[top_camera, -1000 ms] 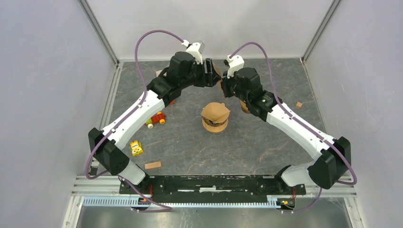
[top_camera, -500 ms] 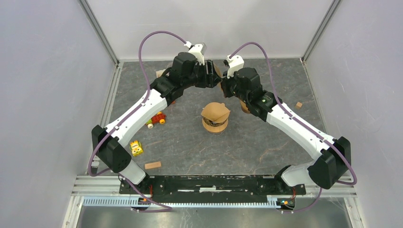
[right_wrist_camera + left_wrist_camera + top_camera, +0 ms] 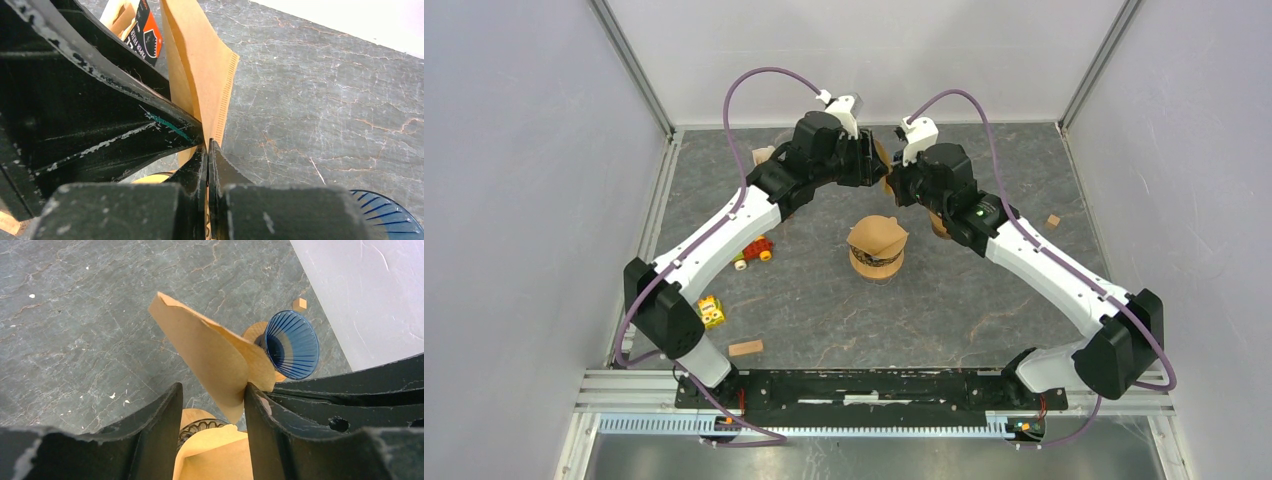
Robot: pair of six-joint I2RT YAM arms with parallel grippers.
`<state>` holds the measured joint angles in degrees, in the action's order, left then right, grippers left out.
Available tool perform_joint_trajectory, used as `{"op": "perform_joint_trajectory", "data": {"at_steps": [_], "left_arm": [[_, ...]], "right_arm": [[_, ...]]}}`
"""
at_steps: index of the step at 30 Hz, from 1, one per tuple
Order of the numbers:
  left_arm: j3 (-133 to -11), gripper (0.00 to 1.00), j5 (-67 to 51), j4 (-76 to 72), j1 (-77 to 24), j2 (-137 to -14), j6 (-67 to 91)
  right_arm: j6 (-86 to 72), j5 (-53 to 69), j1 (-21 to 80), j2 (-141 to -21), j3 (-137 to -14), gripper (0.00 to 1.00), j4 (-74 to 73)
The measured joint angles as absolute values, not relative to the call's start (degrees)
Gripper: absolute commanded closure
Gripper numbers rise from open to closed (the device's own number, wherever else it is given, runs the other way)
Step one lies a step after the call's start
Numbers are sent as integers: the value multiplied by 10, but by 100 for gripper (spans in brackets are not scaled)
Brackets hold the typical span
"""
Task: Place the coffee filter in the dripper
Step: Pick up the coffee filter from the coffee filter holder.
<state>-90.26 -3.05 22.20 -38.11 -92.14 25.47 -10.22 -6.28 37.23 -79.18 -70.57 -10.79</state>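
Observation:
A brown paper coffee filter (image 3: 200, 75) stands pinched along its seam edge in my right gripper (image 3: 207, 147), which is shut on it. In the left wrist view the same coffee filter (image 3: 210, 357) hangs between the fingers of my left gripper (image 3: 212, 390). It touches the right finger, and a gap shows at the left finger. Both grippers meet above the back middle of the table, the left gripper (image 3: 874, 160) beside the right gripper (image 3: 892, 180). The blue ribbed dripper (image 3: 291, 344) sits on its wooden base under my right arm, and its rim (image 3: 385, 215) shows low right.
A stack of filters on a dark holder (image 3: 877, 240) stands mid-table, below the grippers. A toy car (image 3: 754, 250), a yellow block (image 3: 711, 312) and a wooden block (image 3: 745, 348) lie left. A small wooden cube (image 3: 1052, 221) lies right. An orange-black filter box (image 3: 147, 37) lies behind.
My left arm has lowered its gripper a little, and its jaws have narrowed round the filter. The right arm has stayed still with the filter.

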Motion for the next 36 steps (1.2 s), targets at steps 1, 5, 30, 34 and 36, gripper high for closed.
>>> {"op": "perform_joint_trajectory", "data": {"at_steps": [1,5,30,34,36], "left_arm": [[-903,48,-30,222,-381,-922,255],[-903,52,-27,222,-381,-922,254],[-903,35,13,222,-381,-921,215],[-903,33,22,222,-381,-920,213],[-903,31,29,222,-381,-919,209]], "right_arm": [[-102,-63,372,-791,-706,100,-108],[-102,-63,372,-789,-705,100,-108],[-100,-77,372,-787,-702,100,-108],[-100,-78,372,-787,-701,100,-108],[-100,-78,372,-787,-701,100,-108]]}}
